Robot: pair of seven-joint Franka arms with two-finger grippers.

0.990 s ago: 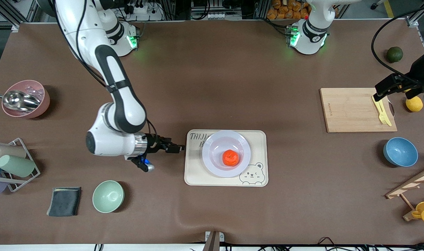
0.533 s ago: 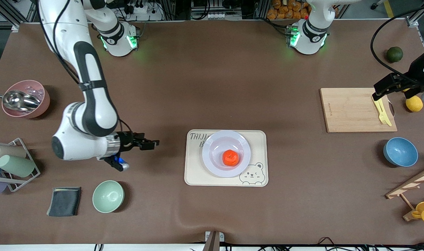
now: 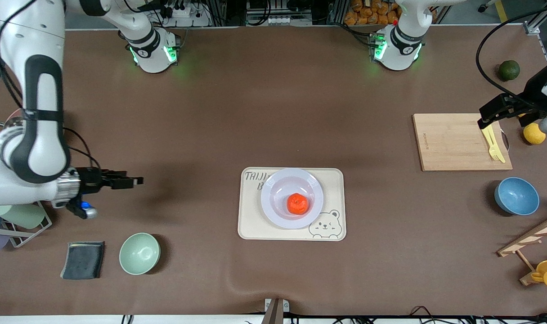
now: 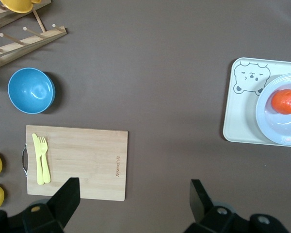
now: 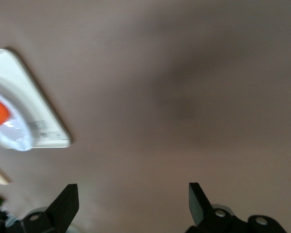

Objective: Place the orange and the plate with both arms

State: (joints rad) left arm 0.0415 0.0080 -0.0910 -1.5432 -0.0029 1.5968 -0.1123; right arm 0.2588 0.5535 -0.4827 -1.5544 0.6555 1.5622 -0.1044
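The orange (image 3: 298, 204) sits in the lavender plate (image 3: 275, 206), which rests on the bear-print tray (image 3: 251, 225) in the middle of the table (image 3: 273, 112), with bare brown surface open all around the tray's edges. Toward the right arm's end, the right gripper (image 3: 132, 181) hangs over bare table, well apart from the tray, jaws wide and empty. The left gripper (image 3: 488, 114) hovers over the bamboo cutting board's (image 3: 449, 141) edge by the yellow fork (image 3: 493, 146), fingers spread wide, holding nothing.

Left gripper (image 3: 484, 118) and right gripper (image 3: 136, 181) both hover with fingers spread
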